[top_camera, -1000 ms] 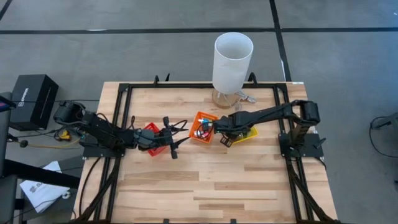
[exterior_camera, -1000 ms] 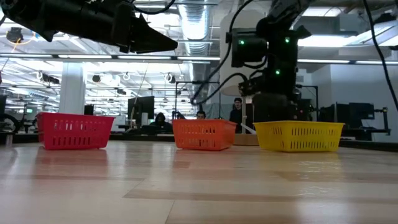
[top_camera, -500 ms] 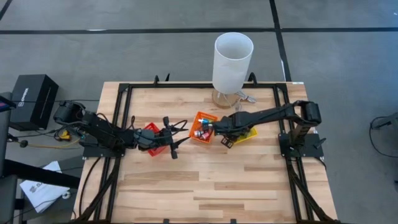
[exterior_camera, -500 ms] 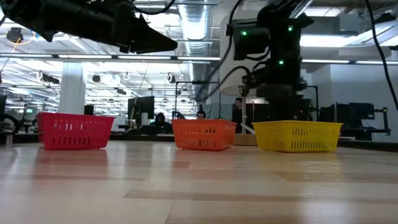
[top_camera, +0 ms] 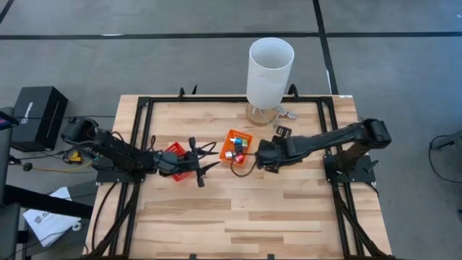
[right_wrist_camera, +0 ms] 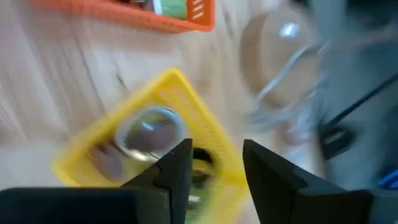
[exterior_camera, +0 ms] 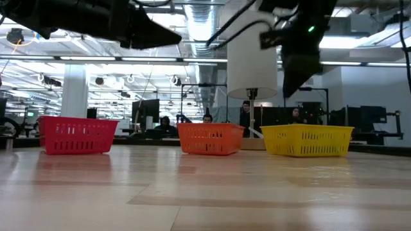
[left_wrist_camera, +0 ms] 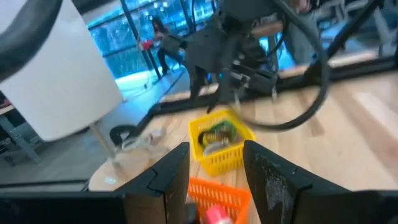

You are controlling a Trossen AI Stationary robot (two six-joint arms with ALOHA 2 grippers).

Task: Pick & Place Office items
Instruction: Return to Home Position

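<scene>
Three small bins stand in a row: red (exterior_camera: pixel 78 135), orange (exterior_camera: pixel 210 138) and yellow (exterior_camera: pixel 307 140). The orange bin (top_camera: pixel 236 146) holds small red and blue bits (top_camera: pixel 230 153). The yellow bin (right_wrist_camera: pixel 149 140) holds silvery round pieces (right_wrist_camera: pixel 148 132) and a greenish ring (left_wrist_camera: pixel 217 133). My right gripper (right_wrist_camera: pixel 214 165) hovers open above the yellow bin, and its arm (top_camera: pixel 310 143) hides that bin in the high view. My left gripper (left_wrist_camera: pixel 214 180) is open, raised over the red bin (top_camera: pixel 175 154), and points toward the table's right.
A tall white cylinder (top_camera: pixel 270 71) stands on a round base at the far edge, just behind the orange and yellow bins. A black frame (top_camera: pixel 141 137) runs around the tabletop. The near half of the wooden table (top_camera: pixel 238 217) carries nothing. People stand in the room beyond.
My right gripper has risen from just above the yellow bin to well above it, and its wrist has turned. Its arm has swung a little toward the near edge and now covers the yellow bin from above. The left arm has kept still.
</scene>
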